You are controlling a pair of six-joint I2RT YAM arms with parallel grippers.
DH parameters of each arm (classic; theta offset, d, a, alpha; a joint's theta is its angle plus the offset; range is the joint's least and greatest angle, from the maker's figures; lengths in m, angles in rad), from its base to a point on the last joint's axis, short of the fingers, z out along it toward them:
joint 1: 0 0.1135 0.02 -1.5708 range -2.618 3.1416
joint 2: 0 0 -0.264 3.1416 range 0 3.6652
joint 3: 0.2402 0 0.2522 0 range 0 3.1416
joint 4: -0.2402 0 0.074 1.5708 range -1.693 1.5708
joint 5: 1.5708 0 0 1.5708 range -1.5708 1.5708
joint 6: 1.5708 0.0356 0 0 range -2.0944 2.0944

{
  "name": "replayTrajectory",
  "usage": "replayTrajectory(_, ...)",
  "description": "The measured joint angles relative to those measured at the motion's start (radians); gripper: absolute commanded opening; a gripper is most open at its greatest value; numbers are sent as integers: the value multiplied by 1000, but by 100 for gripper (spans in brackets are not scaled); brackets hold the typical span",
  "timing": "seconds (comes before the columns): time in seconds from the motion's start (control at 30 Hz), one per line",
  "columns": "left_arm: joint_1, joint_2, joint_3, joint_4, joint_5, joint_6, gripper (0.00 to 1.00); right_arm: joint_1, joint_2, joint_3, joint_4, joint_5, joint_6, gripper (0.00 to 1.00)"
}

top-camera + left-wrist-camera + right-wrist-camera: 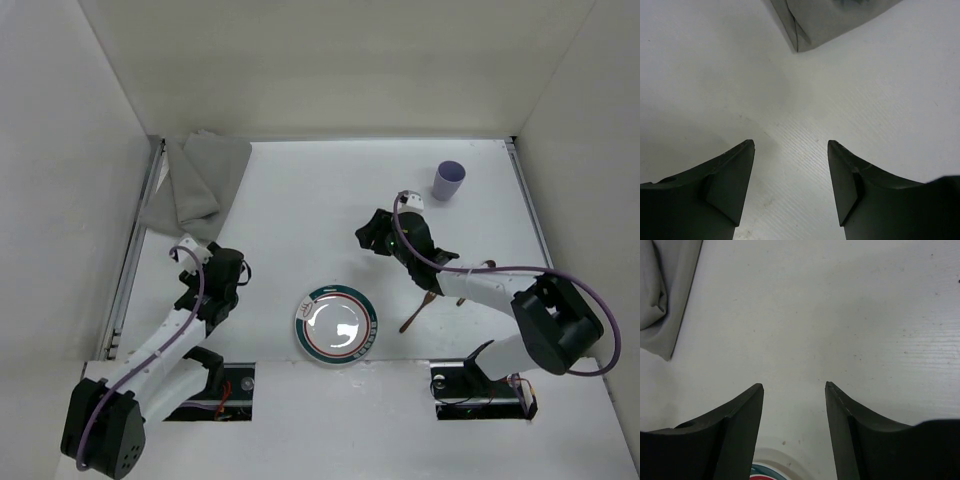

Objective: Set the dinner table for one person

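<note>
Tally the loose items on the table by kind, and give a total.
Plate: 1
Cup: 1
Grey cloth: 1
Brown utensils: 2 as far as shows, partly hidden
Total: 5

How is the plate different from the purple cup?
The plate is wide, flat and white with a green ring; the cup is narrow, upright and plain purple. The plate sits by the near edge; the cup stands far back on the right. Both rest on the white table, and neither is held.

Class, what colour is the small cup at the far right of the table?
Pale purple; the cup shows best in the top external view.
</note>
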Motion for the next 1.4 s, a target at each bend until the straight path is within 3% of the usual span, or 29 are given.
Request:
replayTrajectory(0.3, -24, 5, -11, 77, 8, 0, 58, -6, 3, 0, 0, 0, 0, 58)
replayTrajectory(0.37, -16, 0, -19, 90, 11, -3, 58, -7, 3, 0, 0, 0, -1, 47)
replayTrajectory(0.47, 12, 8, -20, 106, 15, -8, 58, -7, 4, 0, 0, -3, -3, 21)
replayTrajectory(0.57, 56, 33, -19, 135, 19, -27, 59, -7, 7, 0, 0, -13, 2, 13)
replayTrajectory(0.73, 123, 112, 32, 171, 54, -52, 60, -7, 22, 1, -1, -24, 3, 18)
replayTrajectory(0.97, 238, 201, 186, 229, 46, 7, 63, -10, 22, 1, 0, -29, 3, 46)
replayTrajectory(1.4, 435, 436, 289, 309, 185, -26, 64, -5, 53, 11, -1, -55, -14, 53)
